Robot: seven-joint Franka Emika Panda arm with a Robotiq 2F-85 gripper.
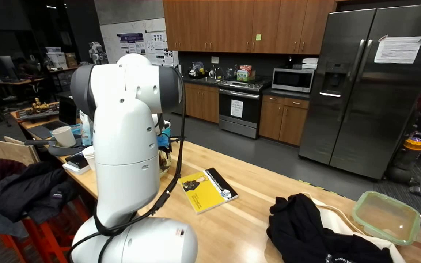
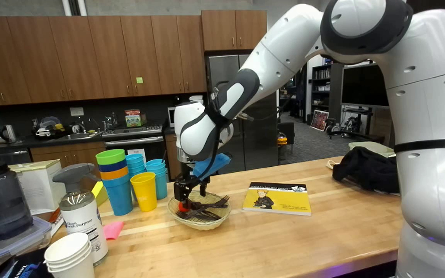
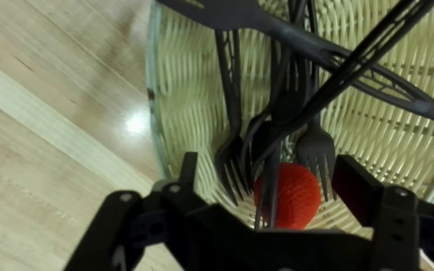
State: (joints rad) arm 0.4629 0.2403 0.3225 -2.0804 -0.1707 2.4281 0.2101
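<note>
My gripper (image 3: 268, 165) is open, with its fingers wide apart, over one end of a round woven basket (image 3: 156, 113). Between the fingers lies a red, dimpled, strawberry-like thing (image 3: 298, 195), apart from both fingers. Several dark plastic forks (image 3: 317, 145) lie crossed in the basket. A dark handle-like piece passes across the red thing. In an exterior view the gripper (image 2: 192, 193) points down into the basket (image 2: 203, 227), with the red thing (image 2: 184, 207) right under one finger and the forks (image 2: 211, 208) beside it. In an exterior view the arm mostly hides the gripper.
A yellow book (image 2: 278, 200) lies beside the basket. A yellow cup (image 2: 144, 192), stacked coloured cups (image 2: 116, 189), a spray bottle (image 2: 83, 216) and white paper cups (image 2: 70, 255) stand on the basket's other side. Black cloth (image 1: 305, 230) and a glass container (image 1: 386, 217) lie farther along the table.
</note>
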